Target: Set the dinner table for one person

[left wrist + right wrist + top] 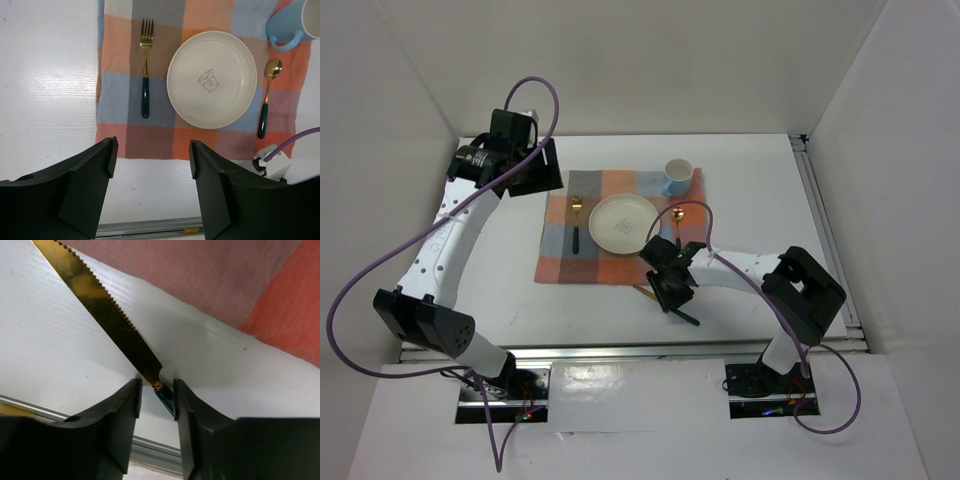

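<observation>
Desk: the white surface carrying everything; the place setting sits on a checked mat near its middle, with bare white on every side.
Already laid: plate at the mat's centre, fork to its left, spoon to its right, and blue mug at the mat's far right corner.
Missing piece: knife, gold serrated blade and dark handle, lying slantwise on the bare desk just off the mat's near edge, towards the right.
Step in hand: judged to be picking up the knife, the one item not on the mat.
Right gripper: low over the desk, its jaws drawn close on either side of the knife where blade meets handle. A sliver of gap shows on one side, so I cannot tell whether they are pinching it.
Left gripper: raised well back on the left side of the desk, looking down on the setting; its jaws are spread wide and hold nothing.
Next move: make the grip firm, lift the knife without dragging the mat's edge, then turn it parallel to the spoon.
Placement: probably between plate and spoon, where the gap looks narrow.
Risk: the grip is near the neck, so the long blade may droop or swing.
</observation>
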Action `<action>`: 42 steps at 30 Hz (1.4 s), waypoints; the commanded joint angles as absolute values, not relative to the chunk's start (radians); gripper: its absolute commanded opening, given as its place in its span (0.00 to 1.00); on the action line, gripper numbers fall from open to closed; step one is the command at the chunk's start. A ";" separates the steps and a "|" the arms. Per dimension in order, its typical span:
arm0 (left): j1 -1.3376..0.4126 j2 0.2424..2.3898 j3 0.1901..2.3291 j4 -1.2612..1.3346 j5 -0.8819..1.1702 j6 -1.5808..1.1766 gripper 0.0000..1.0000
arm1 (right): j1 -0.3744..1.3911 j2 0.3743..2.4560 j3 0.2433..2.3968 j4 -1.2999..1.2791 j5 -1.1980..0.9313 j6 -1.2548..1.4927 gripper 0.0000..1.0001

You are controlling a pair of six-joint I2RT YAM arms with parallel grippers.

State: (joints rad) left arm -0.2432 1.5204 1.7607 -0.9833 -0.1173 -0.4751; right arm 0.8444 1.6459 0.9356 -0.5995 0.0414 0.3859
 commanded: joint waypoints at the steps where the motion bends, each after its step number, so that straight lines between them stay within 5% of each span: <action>1: -0.238 1.482 1.772 -0.971 -0.117 -0.471 0.76 | 0.871 1.695 0.954 -0.633 0.029 0.387 0.42; 3: -0.238 1.482 1.772 -0.971 -0.117 -0.471 0.76 | 0.882 1.704 0.966 -0.634 0.029 0.377 0.42; 7: -0.238 1.482 1.772 -0.971 -0.117 -0.471 0.76 | 0.913 1.726 0.988 -0.643 0.038 0.356 0.24; 10: -0.238 1.482 1.772 -0.971 -0.107 -0.471 0.76 | 0.948 1.726 1.015 -0.663 0.048 0.313 0.00; 25: -0.238 1.491 1.752 -0.953 -0.098 -0.509 0.76 | 1.049 1.526 1.176 -0.710 0.130 0.150 0.00; 33: -0.238 1.491 1.733 -0.953 -0.127 -0.509 0.76 | 0.689 1.537 1.256 -0.654 0.192 0.431 0.00; 42: -0.229 1.480 1.723 -0.953 -0.127 -0.509 0.76 | 0.431 1.733 1.319 -0.551 0.110 0.385 0.00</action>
State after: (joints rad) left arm -0.2340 1.5200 1.7271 -0.9676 -0.1150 -0.5022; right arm 0.4461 1.6646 1.2591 -0.5980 0.1226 0.3923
